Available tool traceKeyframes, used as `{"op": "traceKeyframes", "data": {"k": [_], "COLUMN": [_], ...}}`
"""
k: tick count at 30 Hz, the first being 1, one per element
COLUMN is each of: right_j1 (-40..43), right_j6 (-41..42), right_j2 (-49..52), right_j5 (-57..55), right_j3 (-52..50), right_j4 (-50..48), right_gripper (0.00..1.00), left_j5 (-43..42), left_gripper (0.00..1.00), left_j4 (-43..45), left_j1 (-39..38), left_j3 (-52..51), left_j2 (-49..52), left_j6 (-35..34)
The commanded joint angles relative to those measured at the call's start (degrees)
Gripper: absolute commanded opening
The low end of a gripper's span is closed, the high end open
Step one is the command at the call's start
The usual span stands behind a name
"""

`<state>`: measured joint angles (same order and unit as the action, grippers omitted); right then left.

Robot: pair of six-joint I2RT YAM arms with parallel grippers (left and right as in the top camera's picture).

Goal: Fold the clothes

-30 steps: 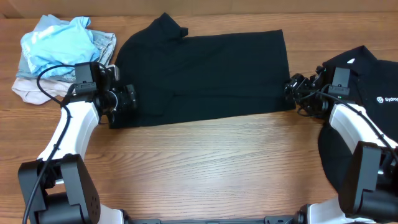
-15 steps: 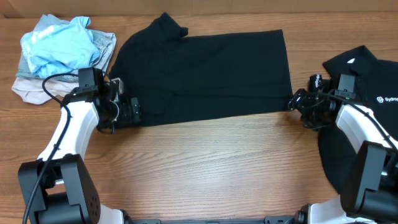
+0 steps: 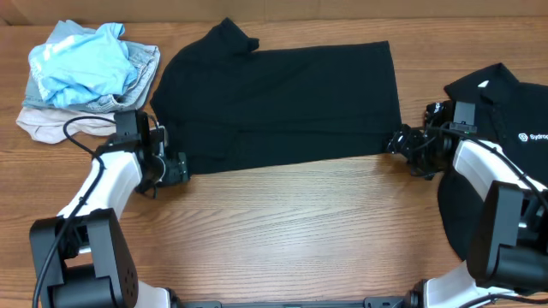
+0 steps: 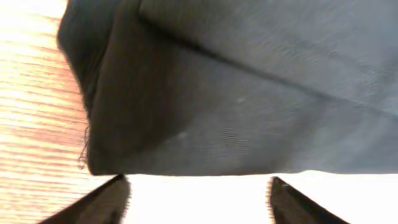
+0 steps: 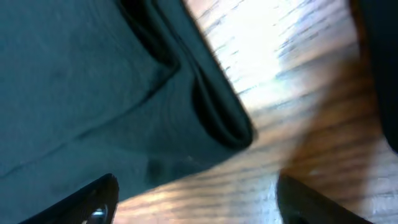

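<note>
At the far left of the worktop (image 3: 300, 231), I saw a loose heap of clothes: a light-blue garment (image 3: 81, 60) on top, a grey one (image 3: 144, 67) showing at its right side and a beige one (image 3: 38, 124) spilling out below. Just right of and below the heap, the left fingers (image 3: 177, 167) sat at the lower left corner of the plain black shirt (image 3: 282, 103). Through the left wrist camera the two fingers (image 4: 109, 199) stood spread wide apart, gripping nothing, with only bright bare wood between their tips. The shirt's hem (image 4: 205, 124) ran across just beyond them, its corner with a stray thread lying near the left-hand tip.

The black shirt lay flat across the middle of the worktop as a long folded band, one sleeve poking up at its top left.

At its lower right corner I had the right fingers (image 3: 398, 141). In the right wrist view these fingers (image 5: 93, 202) were also parted and held nothing. The doubled-over corner of the cloth (image 5: 224, 124) lay ahead of them on the wood, and one tip sat over the dark fabric, though I could not tell whether it touched.

Farthest right, a second black shirt (image 3: 501, 107) lay partly under the right arm, with white lettering (image 3: 535, 137) on its chest running off the edge of the overhead view.
</note>
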<state>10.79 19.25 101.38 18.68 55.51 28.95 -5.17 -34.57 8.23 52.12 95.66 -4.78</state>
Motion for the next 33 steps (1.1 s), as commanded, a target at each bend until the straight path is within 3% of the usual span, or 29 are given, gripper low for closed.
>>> {"op": "traceKeyframes", "data": {"k": [1, 4, 6, 10, 12, 17, 23, 28, 29, 30, 31, 33], "right_j1": [-0.2, -0.2, -0.2, -0.2, -0.2, -0.2, 0.4, 1.8, 2.1, 2.4, 2.7, 3.3], "right_j6": [0.2, 0.2, -0.1, -0.2, 0.0, 1.2, 2.3, 11.0, 11.5, 11.3, 10.2, 7.3], "right_j2": [2.3, 2.3, 2.3, 2.3, 2.3, 2.3, 2.2, 2.2, 2.2, 2.2, 2.1, 1.6], "right_j5": [-1.0, -0.6, -0.6, -0.6, -0.6, -0.6, -3.0, -7.1, -7.1, -7.1, -6.9, -5.9], "right_j3": [-0.5, -0.5, -0.5, -0.5, -0.5, -0.5, -0.4, -0.4, -0.4, -0.4, -0.3, 0.0], "right_j4": [-1.1, -2.1, -3.3, -8.2, -9.6, -6.0, 3.6, 16.7, 18.0, 18.4, 18.3, 17.9], "right_gripper": [0.66, 0.35, 0.24, 0.29, 0.29, 0.05, 0.04, 0.04, 0.11, 0.31, 0.41, 0.42], "left_j5": [2.8, 2.8, 3.2, 3.5, 3.6, 3.7, 3.7, 3.6, 3.6, 3.4, 3.0, 2.0], "left_gripper": [0.56, 0.51, 0.45, 0.45, 0.50, 0.51, 0.53, 0.60, 0.63, 0.68, 0.73, 0.80], "left_j4": [1.4, 1.9, 2.3, 2.7, 2.8, 2.2, 1.9, 1.8, 1.5, 1.4, 1.2, 1.0], "left_j1": [0.0, 0.0, 0.1, 0.8, 1.3, 2.6, 3.8, 4.6, 4.6, 4.6, 4.6, 4.6], "left_j3": [-2.1, -2.2, -2.1, -2.1, -2.1, -2.1, -2.1, -2.0, -1.8, -1.6, -1.4, -0.9], "left_j2": [0.3, 0.3, 0.3, 0.3, 0.3, 0.3, 0.3, 0.3, 0.3, 0.3, 0.3, 0.3], "left_j6": [-0.2, -0.2, -0.2, -1.1, -1.6, -1.7, -1.7, -1.7, -1.7, -1.7, -1.7, -1.6]}}
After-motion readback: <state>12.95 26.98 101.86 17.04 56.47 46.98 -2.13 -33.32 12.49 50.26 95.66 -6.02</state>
